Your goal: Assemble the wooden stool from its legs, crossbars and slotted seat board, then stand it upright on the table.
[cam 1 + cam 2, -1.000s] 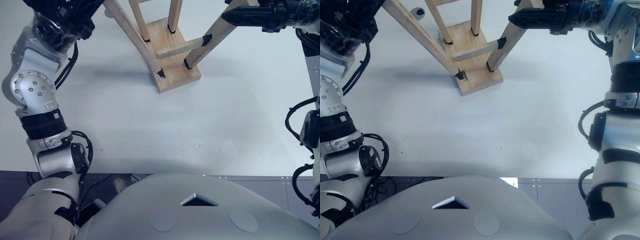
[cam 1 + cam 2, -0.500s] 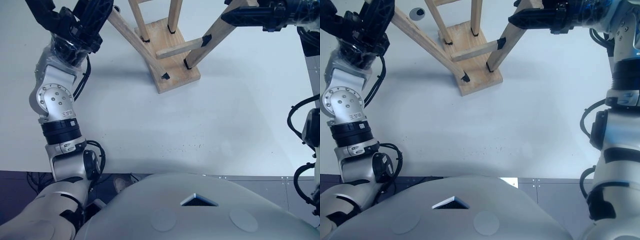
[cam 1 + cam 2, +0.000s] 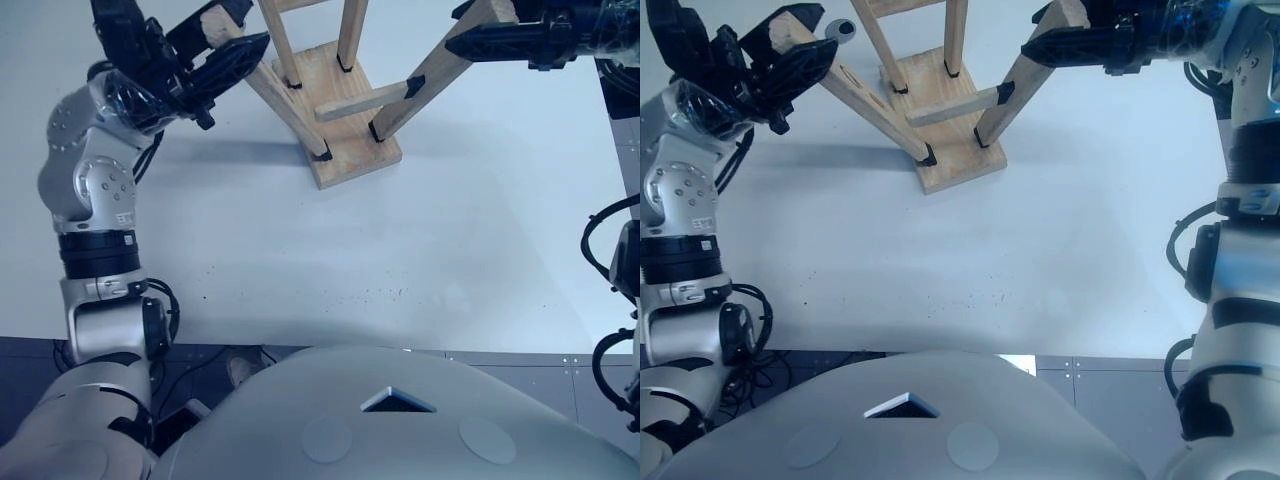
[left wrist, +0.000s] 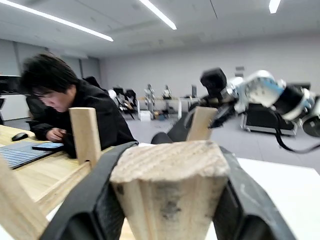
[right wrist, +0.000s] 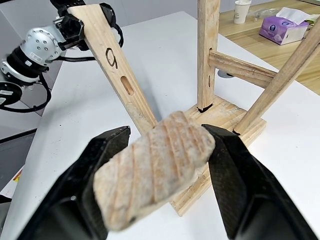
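The wooden stool is upside down, its seat board (image 3: 350,160) lying on the white table and its legs pointing up. A crossbar (image 3: 360,100) joins two of the legs. My left gripper (image 3: 225,35) is shut on the free end of the near left leg (image 3: 280,100); in the left wrist view that leg end (image 4: 170,170) sits tight between both fingers (image 4: 95,200). My right gripper (image 3: 490,40) is shut on the end of the near right leg (image 3: 420,85), whose ridged end (image 5: 155,165) fills the space between its fingers (image 5: 230,170). The left-held leg (image 5: 115,75) has a slot.
A small round grey object (image 3: 843,28) lies on the table behind the left leg. Open white tabletop (image 3: 350,250) stretches from the seat board to the front edge (image 3: 400,350). A paper cup (image 5: 242,11) and tissue box (image 5: 285,26) sit on a separate wooden table.
My left arm has swung down and inward, and its gripper has stayed shut on the leg's end. The stool and the right arm have stayed almost still.
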